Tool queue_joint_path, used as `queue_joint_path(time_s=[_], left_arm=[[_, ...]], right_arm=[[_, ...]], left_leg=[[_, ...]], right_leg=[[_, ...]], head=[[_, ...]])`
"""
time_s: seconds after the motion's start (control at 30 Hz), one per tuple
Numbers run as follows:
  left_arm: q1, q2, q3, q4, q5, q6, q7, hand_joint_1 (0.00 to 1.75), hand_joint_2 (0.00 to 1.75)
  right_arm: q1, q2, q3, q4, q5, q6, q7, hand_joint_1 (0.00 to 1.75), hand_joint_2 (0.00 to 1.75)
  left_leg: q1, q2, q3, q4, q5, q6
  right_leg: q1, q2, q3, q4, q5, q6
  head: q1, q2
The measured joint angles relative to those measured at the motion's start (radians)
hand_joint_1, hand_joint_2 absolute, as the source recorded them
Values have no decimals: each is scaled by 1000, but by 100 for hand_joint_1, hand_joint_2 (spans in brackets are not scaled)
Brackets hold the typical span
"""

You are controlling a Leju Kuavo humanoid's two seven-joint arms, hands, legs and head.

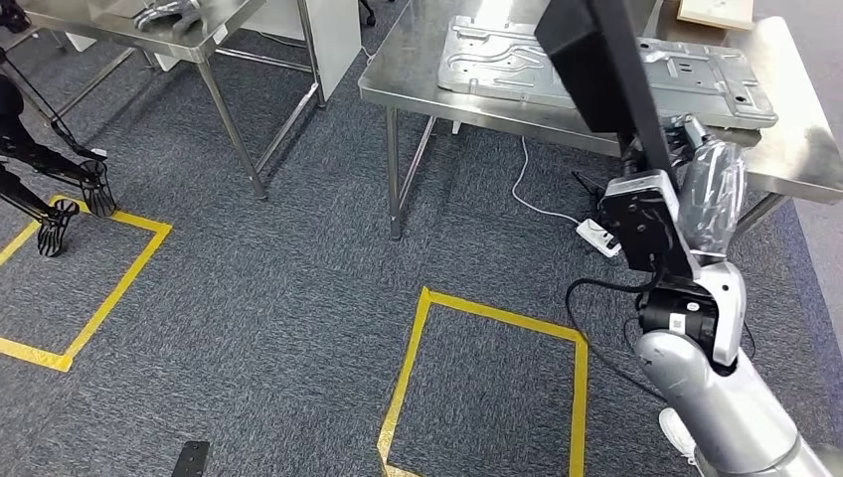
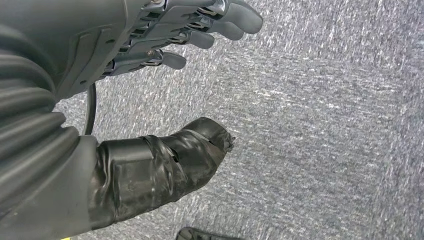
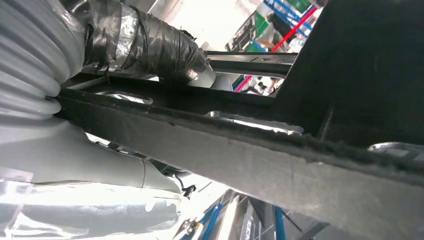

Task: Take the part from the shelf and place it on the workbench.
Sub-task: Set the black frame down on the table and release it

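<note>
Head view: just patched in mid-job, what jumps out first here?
The long black part dominates, gripped by the right hand and raised across the front of the steel workbench, where a flat silver metal plate already lies. On the grey carpet below, a yellow tape square marks the floor near the bench. The left hand hangs over bare carpet, fingers apart, holding nothing.

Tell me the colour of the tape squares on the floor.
Yellow tape, clearest in the head view.
</note>
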Motion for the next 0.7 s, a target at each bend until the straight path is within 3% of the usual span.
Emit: queue_joint_path(time_s=[0.03, 0.07, 0.1, 0.17, 0.2, 0.23, 0.3, 0.4, 0.43, 0.5, 0.57, 0.6, 0.63, 0.7], left_arm=[[0, 0, 0, 0, 0, 0, 0, 0, 175], [1, 0, 0, 0, 0, 0, 0, 0, 175], [1, 0, 0, 0, 0, 0, 0, 0, 175], [0, -1, 0, 0, 0, 0, 0, 0, 175], [-1, -3, 0, 0, 0, -1, 0, 0, 175], [-2, -5, 0, 0, 0, -1, 0, 0, 175], [-3, -8, 0, 0, 1, -2, 1, 0, 175], [-4, -8, 0, 0, 2, -4, 2, 0, 175], [-5, -8, 0, 0, 2, -4, 2, 0, 175], [-5, -7, 0, 0, 3, -6, 2, 0, 175], [-2, -6, -1, 0, 3, -8, 2, 0, 175], [0, -6, -1, 0, 3, -9, 2, 0, 175], [0, -6, -1, 0, 3, -10, 2, 0, 175], [-1, -5, -1, 0, 3, -10, 2, 0, 175]], right_arm=[[4, -4, -3, -1, 0, 0, 1, 175, 175], [8, -7, -4, -1, 0, 0, 2, 175, 175], [11, -10, -5, -1, 0, 0, 3, 175, 175], [14, -17, -7, -4, 0, 0, 3, 175, 175], [14, -19, -8, -7, 0, 0, 3, 175, 175], [13, -22, -9, -9, 0, -1, 3, 175, 175], [12, -27, -11, -15, 2, -1, 7, 175, 175], [16, -37, -20, -22, 3, 1, 21, 175, 175], [17, -40, -24, -24, 1, 1, 26, 175, 175], [22, -44, -29, -26, -7, 2, 33, 175, 175], [34, -46, -33, -26, -18, 0, 35, 175, 175], [40, -47, -36, -27, -25, 0, 34, 175, 175], [45, -49, -38, -28, -31, -1, 33, 175, 175], [51, -52, -44, -31, -43, -3, 30, 175, 175]], left_leg=[[-2, -1, 6, 0, -6, 2], [-4, -1, 13, 0, -11, 3], [-6, -3, 22, 0, -18, 3], [-9, -6, 41, 0, -30, 3], [-11, -7, 47, 0, -35, 1], [-12, -8, 49, 0, -38, -2], [-11, -9, 47, -3, -39, -10], [-14, -7, 41, 13, -56, -26], [-13, -6, 25, 47, -75, -31], [-6, -3, -39, 169, -126, -41], [1, -2, -96, 259, -141, -50], [4, -1, -99, 252, -121, -54], [7, 0, -83, 208, -85, -56], [9, 3, -25, 77, -19, -59]], right_leg=[[0, 0, -38, 55, -9, 1], [1, 0, -62, 77, 1, 0], [2, 0, -67, 59, 34, -4], [8, 1, -30, -62, 126, -20], [13, 1, -7, -122, 159, -30], [18, 1, 11, -166, 173, -40], [23, 1, 23, -194, 171, -49], [11, -1, 40, -221, 172, -55], [6, -3, 48, -229, 172, -57], [5, -5, 55, -232, 169, -61], [4, -5, 59, -229, 162, -61], [2, -5, 62, -227, 159, -59], [1, -4, 66, -224, 154, -56], [0, -3, 70, -213, 141, -46]], head=[[0, 0], [0, 0], [0, 0], [0, 0], [-1, 0], [0, 0], [1, 0], [1, 0], [0, 0], [-2, 0], [-2, 0], [-2, 0], [-2, 0], [-3, 0]])
